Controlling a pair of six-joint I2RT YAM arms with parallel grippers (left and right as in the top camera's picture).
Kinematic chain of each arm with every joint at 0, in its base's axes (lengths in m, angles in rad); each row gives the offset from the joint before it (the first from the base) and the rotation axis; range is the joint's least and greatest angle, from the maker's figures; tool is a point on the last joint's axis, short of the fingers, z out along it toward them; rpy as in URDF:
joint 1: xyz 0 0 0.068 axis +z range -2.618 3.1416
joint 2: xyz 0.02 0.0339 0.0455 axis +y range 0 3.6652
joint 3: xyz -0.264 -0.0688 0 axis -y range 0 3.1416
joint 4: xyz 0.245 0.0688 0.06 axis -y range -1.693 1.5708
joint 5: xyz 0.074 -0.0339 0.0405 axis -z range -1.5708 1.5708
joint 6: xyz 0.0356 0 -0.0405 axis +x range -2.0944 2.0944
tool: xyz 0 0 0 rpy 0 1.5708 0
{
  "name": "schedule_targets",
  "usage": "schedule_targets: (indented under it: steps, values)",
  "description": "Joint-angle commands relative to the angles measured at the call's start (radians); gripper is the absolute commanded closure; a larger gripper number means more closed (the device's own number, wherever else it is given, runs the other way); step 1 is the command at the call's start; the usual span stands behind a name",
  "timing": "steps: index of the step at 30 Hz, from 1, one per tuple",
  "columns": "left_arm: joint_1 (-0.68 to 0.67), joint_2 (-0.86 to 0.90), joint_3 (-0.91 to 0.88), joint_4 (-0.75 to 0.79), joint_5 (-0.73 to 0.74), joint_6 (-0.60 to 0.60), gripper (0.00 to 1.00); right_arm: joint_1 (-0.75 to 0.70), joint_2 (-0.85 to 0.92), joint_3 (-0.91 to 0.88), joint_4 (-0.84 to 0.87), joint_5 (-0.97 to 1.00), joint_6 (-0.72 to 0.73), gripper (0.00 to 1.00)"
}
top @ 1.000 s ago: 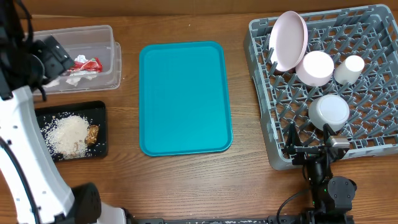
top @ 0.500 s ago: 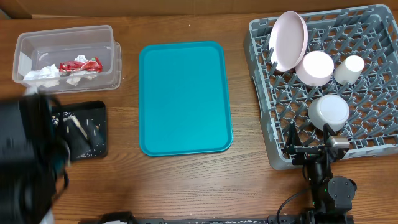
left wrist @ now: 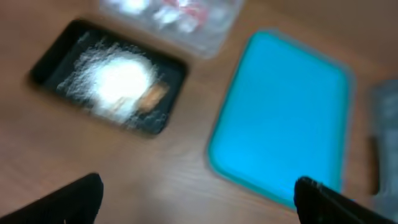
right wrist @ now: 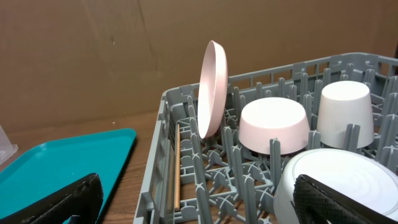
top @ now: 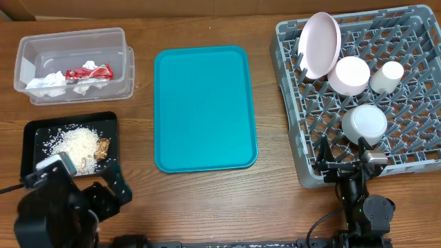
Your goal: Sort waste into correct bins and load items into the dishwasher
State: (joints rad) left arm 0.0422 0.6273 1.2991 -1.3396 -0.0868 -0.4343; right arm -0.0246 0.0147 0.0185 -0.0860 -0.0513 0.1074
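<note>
The clear tub at the back left holds the red-and-white wrapper and the crumpled napkin. In front of it, the black tray carries rice-like crumbs and a brown snack piece. On the right, the grey dish rack holds the large plate on edge, the smaller dish, the cup and the bowl. My left gripper hangs open and empty above bare wood near the front left. My right gripper is open and empty at the rack's front edge.
A flat teal tray lies between the bins and the rack. The left arm's black body fills the front left corner. A thin wooden stick lies inside the rack along its left wall. The left wrist view is blurred.
The left arm has swept from over the clear tub down to the front left corner, uncovering the tub and then the black tray. The right arm has not moved.
</note>
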Motion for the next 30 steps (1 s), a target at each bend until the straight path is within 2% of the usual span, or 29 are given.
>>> schedule_targets:
  steps: [1, 4, 15, 24, 30]
  values:
    - [-0.023, -0.082, -0.133, 0.161, 0.23, 0.124, 0.0, 0.002, -0.012, -0.011, 0.005, 0.006, -0.003, 0.0]
    - [-0.023, -0.158, -0.27, 0.269, 0.326, 0.166, 0.0, 0.002, -0.012, -0.01, 0.005, 0.006, -0.003, 0.0]
    - [-0.023, -0.485, -0.798, 0.669, 0.369, 0.195, 0.0, 0.002, -0.012, -0.01, 0.005, 0.006, -0.003, 0.0]
    - [-0.023, -0.617, -1.075, 1.01, 0.372, 0.195, 0.0, 0.002, -0.012, -0.01, 0.005, 0.006, -0.003, 0.0]
    - [-0.023, -0.624, -1.198, 1.184, 0.326, 0.195, 0.0, 0.002, -0.012, -0.01, 0.005, 0.006, -0.003, 0.0]
